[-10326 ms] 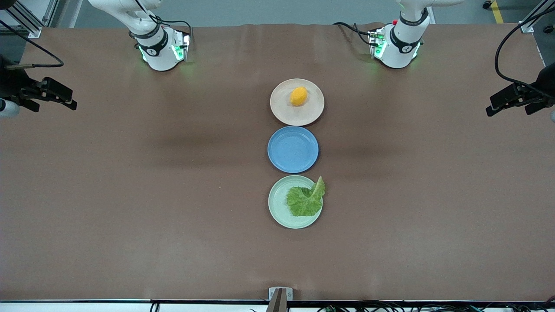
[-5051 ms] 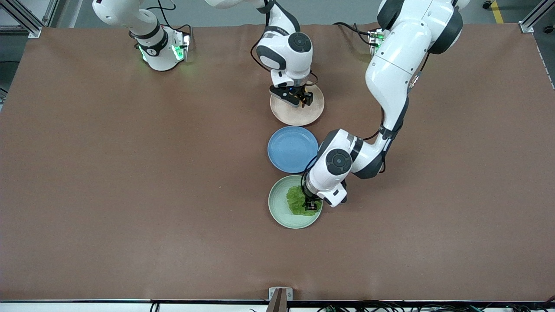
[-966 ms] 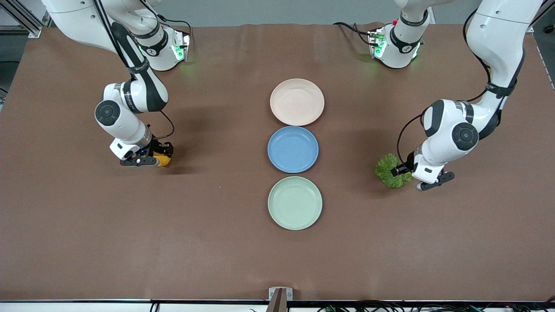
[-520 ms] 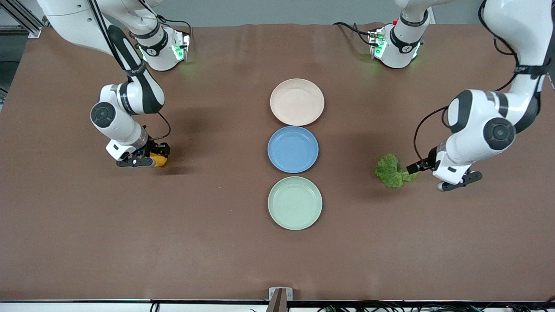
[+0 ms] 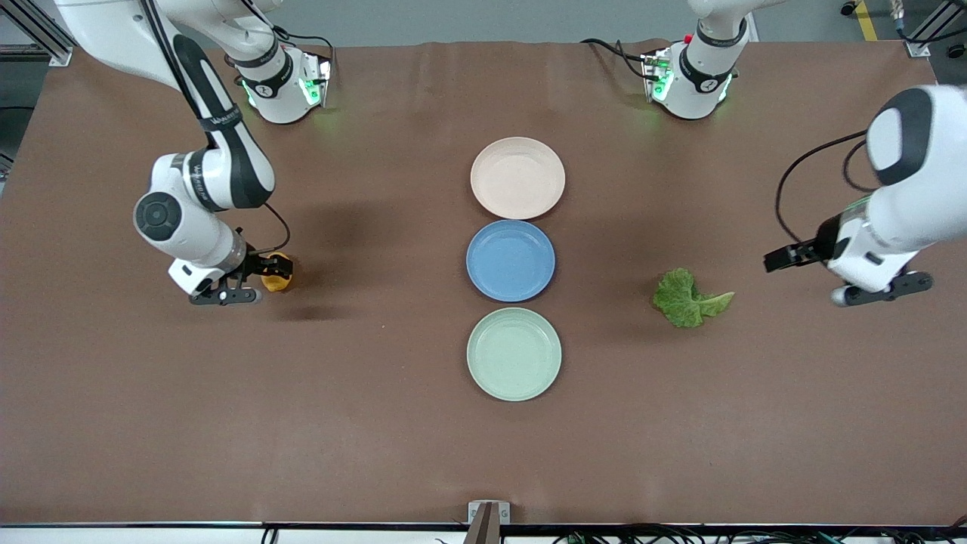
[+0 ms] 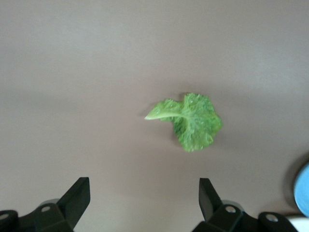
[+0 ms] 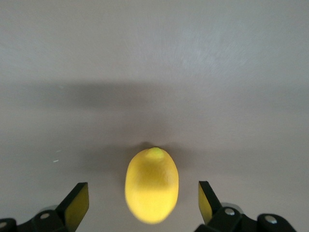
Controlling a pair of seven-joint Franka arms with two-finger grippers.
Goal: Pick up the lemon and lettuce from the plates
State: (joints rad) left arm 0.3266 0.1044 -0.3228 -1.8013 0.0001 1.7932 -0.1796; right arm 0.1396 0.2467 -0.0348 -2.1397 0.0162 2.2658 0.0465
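Note:
The lemon (image 5: 276, 280) lies on the brown table toward the right arm's end, off the plates. My right gripper (image 5: 266, 281) is open around it; in the right wrist view the lemon (image 7: 152, 191) sits between the fingers of that gripper (image 7: 143, 193), clear of both. The lettuce (image 5: 686, 298) lies on the table toward the left arm's end. My left gripper (image 5: 802, 281) is open and empty; the left wrist view shows the lettuce (image 6: 192, 121) well ahead of that gripper (image 6: 143, 188). The beige-pink plate (image 5: 517, 177) and the mint plate (image 5: 514, 353) are empty.
An empty blue plate (image 5: 511, 261) sits between the two task plates in a row at the table's middle; its edge shows in the left wrist view (image 6: 304, 191). The arms' bases (image 5: 279, 83) stand along the table's edge farthest from the front camera.
My left gripper let go of the lettuce and drew away toward the left arm's end. My right gripper opened off the lemon and backed off slightly. Both things lay on plates earlier.

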